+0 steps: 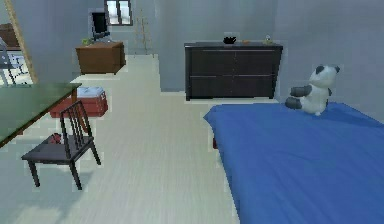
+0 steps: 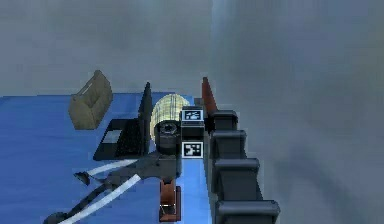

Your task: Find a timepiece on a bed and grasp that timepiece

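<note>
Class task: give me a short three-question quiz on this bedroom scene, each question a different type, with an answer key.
1. True or false: the bed has a blue cover.
2. Multiple choice: what sits on the bed near the dark dresser? A) stuffed toy B) lamp C) guitar
3. Fill in: an open ___ lies on the bed beside the tan bag.
Key: 1 true; 2 A; 3 laptop.

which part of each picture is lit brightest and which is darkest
Forward view: brightest at the far window and on the pale floor; darkest is the black dresser. Arm side view: the wall is an evenly dim grey; the pale yellow round thing on the bed stands out light.
</note>
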### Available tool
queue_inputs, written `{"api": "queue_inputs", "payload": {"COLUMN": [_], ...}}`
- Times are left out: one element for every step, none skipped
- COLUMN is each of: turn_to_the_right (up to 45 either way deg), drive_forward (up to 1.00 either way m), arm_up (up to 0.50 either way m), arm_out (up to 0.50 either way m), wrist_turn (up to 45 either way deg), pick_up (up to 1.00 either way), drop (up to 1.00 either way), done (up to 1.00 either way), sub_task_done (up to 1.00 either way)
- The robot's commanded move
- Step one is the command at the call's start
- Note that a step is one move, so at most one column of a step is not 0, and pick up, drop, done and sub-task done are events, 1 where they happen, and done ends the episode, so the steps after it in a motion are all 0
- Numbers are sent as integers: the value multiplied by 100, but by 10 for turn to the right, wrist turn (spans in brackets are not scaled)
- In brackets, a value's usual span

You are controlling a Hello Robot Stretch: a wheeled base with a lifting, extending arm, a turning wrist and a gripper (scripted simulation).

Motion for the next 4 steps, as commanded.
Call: {"api": "queue_inputs", "payload": {"turn_to_the_right": [0,0,0,0], "drive_forward": [0,0,0,0], "arm_up": [0,0,-30,0], "arm_out": [0,0,0,0], "wrist_turn": [450,270,0,0], "pick_up": [0,0,0,100], "drop": [0,0,0,0], "done": [0,0,0,0], "sub_task_done": [0,0,0,0]}}
